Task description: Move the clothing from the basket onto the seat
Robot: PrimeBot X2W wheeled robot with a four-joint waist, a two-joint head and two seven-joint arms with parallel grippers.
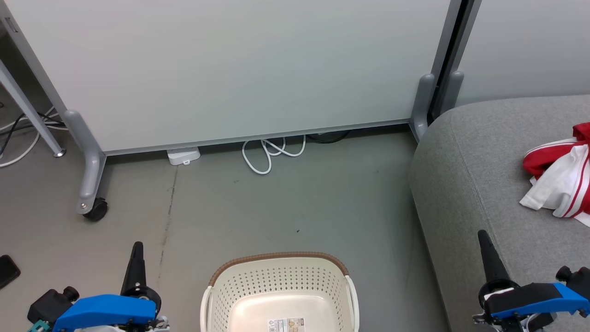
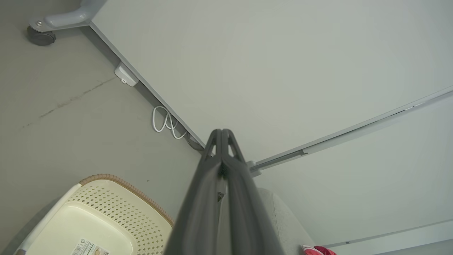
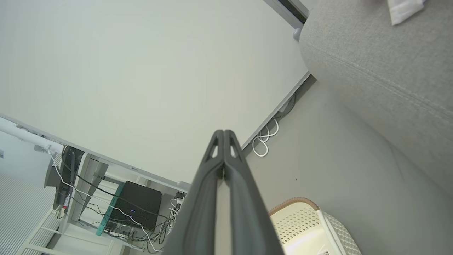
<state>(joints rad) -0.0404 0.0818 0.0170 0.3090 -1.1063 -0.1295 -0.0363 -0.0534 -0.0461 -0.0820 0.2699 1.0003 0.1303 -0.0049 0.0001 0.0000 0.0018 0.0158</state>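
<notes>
The cream perforated basket [image 1: 279,281] with a brown rim stands on the floor at the bottom centre, with only a label on its bare bottom; it also appears in the left wrist view [image 2: 106,212] and the right wrist view [image 3: 304,226]. Red and white clothing [image 1: 560,170] lies crumpled on the grey seat [image 1: 474,184] at the right edge. My left gripper [image 1: 137,246] is shut and empty, left of the basket, fingertips pressed together [image 2: 222,131]. Over the seat's front, my right gripper [image 1: 481,235] is shut and empty too [image 3: 223,131].
A pale partition on castor feet [image 1: 90,184] runs along the back, with a white cable loop [image 1: 272,154] and a small white box [image 1: 183,156] at its base. A dark flat object [image 1: 7,271] lies on the floor at far left. Grey floor lies between partition and basket.
</notes>
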